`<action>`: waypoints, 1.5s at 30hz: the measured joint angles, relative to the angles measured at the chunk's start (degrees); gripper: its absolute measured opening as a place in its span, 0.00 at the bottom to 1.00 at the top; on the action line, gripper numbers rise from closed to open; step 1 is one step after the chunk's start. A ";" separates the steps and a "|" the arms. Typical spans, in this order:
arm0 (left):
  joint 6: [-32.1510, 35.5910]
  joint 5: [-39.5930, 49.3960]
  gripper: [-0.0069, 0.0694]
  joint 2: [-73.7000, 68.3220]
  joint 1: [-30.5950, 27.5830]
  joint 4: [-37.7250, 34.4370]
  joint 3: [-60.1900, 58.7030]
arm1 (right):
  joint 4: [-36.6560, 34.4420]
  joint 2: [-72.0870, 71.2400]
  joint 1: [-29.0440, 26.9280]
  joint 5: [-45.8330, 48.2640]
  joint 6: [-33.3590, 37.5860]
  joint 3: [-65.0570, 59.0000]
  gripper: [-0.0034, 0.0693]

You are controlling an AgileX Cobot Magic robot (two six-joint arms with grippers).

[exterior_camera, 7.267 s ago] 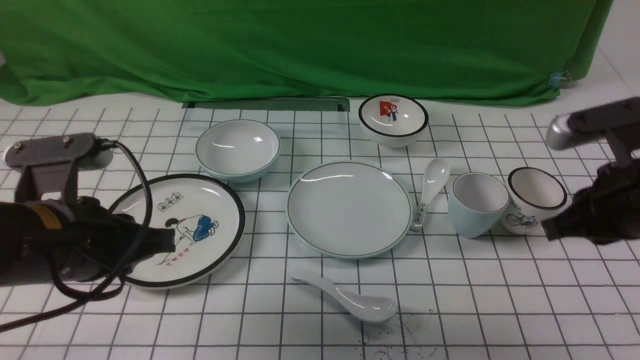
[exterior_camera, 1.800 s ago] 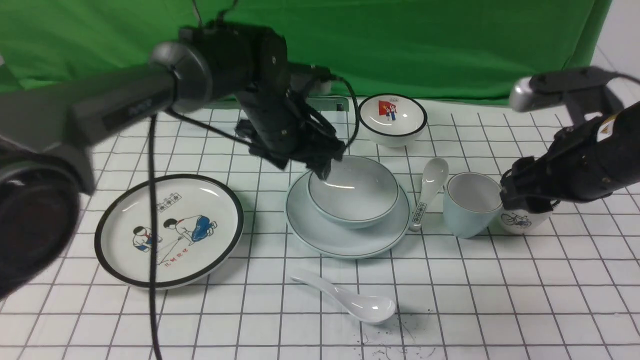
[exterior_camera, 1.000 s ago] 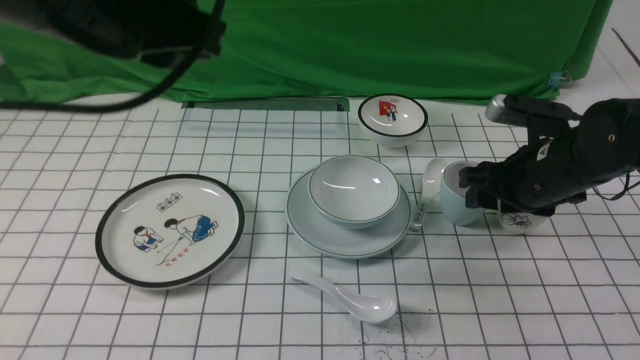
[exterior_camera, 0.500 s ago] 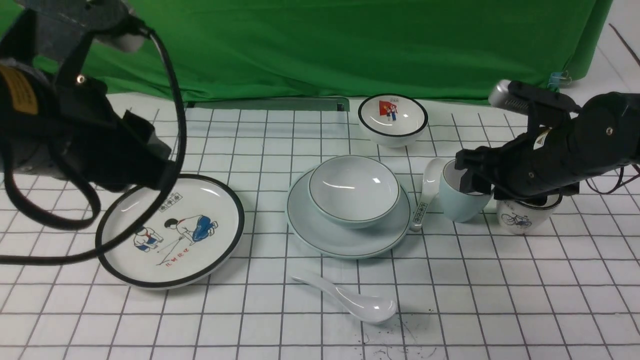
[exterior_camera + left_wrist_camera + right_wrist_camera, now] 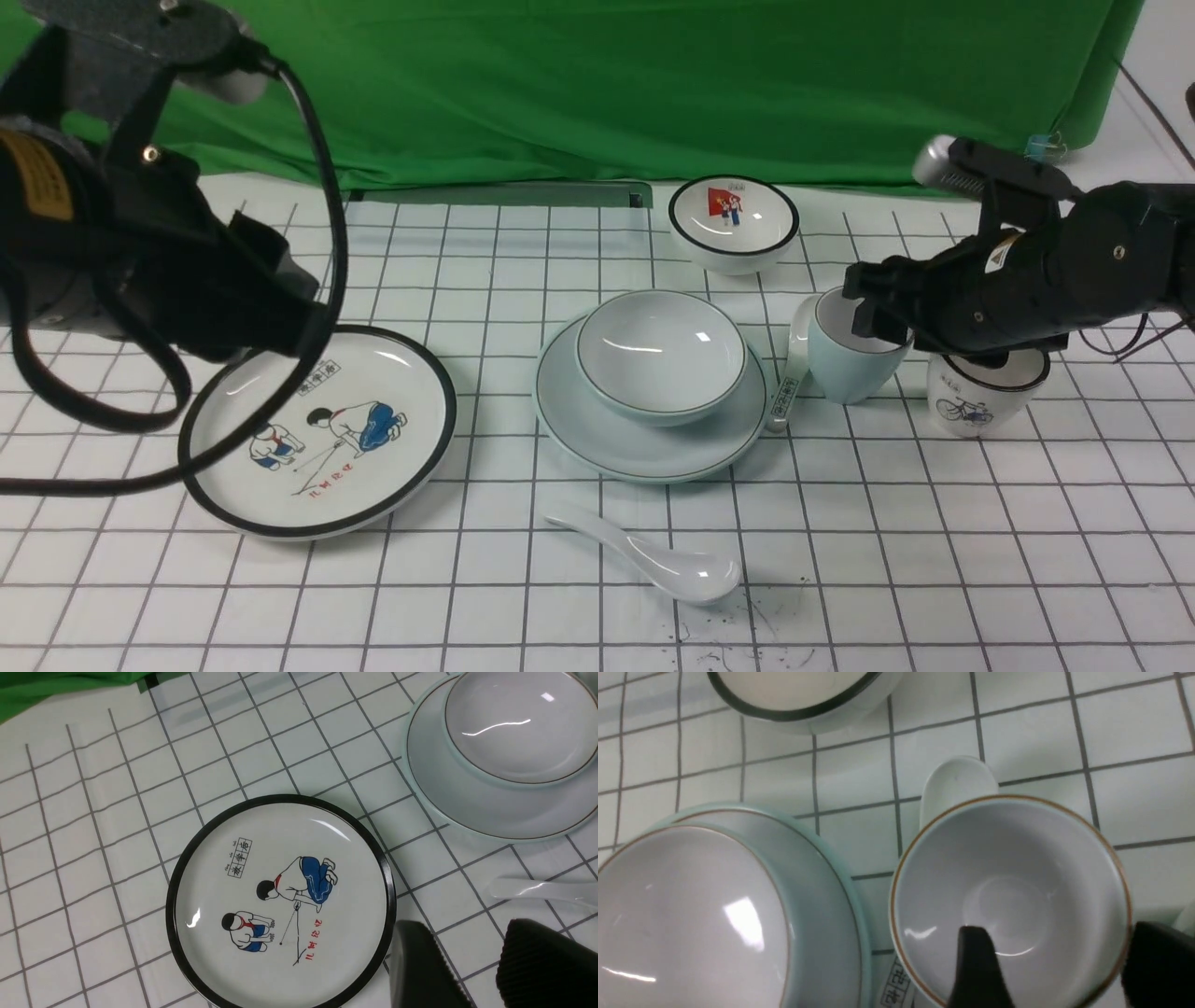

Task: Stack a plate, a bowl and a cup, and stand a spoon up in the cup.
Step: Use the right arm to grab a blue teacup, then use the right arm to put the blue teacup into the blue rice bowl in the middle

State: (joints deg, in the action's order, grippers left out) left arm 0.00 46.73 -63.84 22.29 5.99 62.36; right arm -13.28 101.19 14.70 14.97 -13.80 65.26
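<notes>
Front view shows the right gripper [image 5: 866,313] open at the rim of the cup [image 5: 840,369], one finger inside, one outside. The cup is tilted just right of the plate [image 5: 597,439], which carries the bowl [image 5: 661,359]. The left gripper [image 5: 469,947] has its jaws apart, holding nothing. The spoon [image 5: 653,558] lies nearer the camera.

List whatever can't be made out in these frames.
- left gripper: front view, hidden behind its own arm; left wrist view, fingers cut off by the frame edge.
- cup: front view, rim partly hidden by the right gripper; right wrist view, part of the rim cut off by the frame edge.
- printed spoon: front view, bowl partly behind the cup; handle print too small to read.
- bicycle cup: front view, rim partly under the right arm.
</notes>
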 joint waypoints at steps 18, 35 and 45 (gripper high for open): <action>0.00 -4.32 0.30 4.59 0.00 -0.85 -0.29 | 0.25 3.52 0.00 -5.23 8.97 0.20 0.16; -0.60 -23.22 0.04 22.77 0.00 5.04 -24.92 | 2.65 5.38 11.35 22.51 18.05 27.20 0.15; -1.74 -25.39 0.04 22.85 0.00 1.67 -24.99 | 6.64 16.67 13.19 27.66 16.19 33.11 0.15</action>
State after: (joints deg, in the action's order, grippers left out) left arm -1.74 21.34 -40.99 22.29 7.66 37.37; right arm -6.64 117.86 27.89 42.63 2.39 98.37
